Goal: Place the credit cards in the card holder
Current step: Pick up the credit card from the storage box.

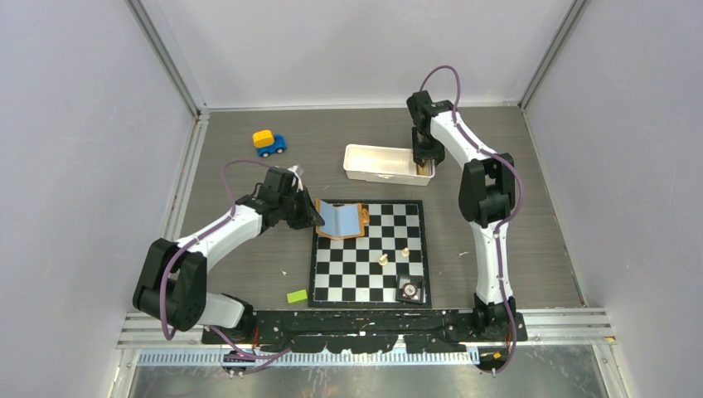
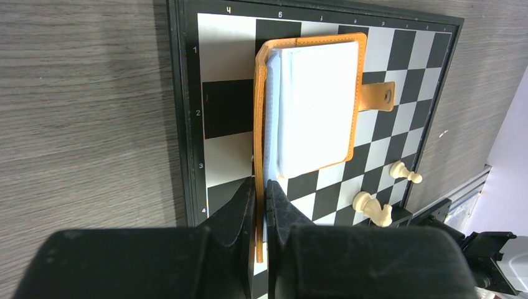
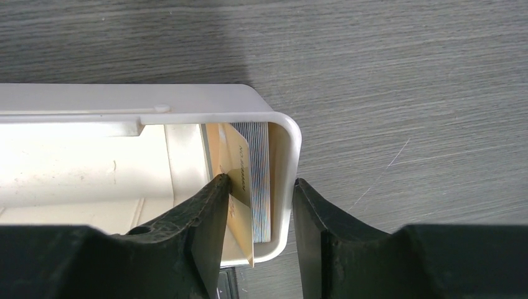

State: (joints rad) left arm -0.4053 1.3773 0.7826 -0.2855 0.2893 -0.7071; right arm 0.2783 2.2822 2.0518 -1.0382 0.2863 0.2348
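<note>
The card holder lies open on the far left corner of the chessboard. Its strap with the round snap points toward the middle of the board, and its other cover is raised on edge. The holder's light blue inner sleeves lie flat inside the orange rim; they look almost white in the left wrist view, with a bluer strip along the side by the raised cover. The left pincer is clamped on the lower end of that raised cover, its two fingers pressed to either face of the orange leather. The cream card is well away from the holder. It stands tilted at the right end of the white tray, beside a grey-striped flat piece that stands against the tray's end wall. The right pincer is spread open astride that end wall, with one finger inside the tray touching the cream card and the other outside the wall. The tray sits on the grey desk just beyond the board's far edge. Two pale chess pieces stand close together near the board's centre, and a small dark square object sits at its near right corner. A green block lies on the desk off the near left corner, and a yellow and blue toy car sits far back on the left.
</note>
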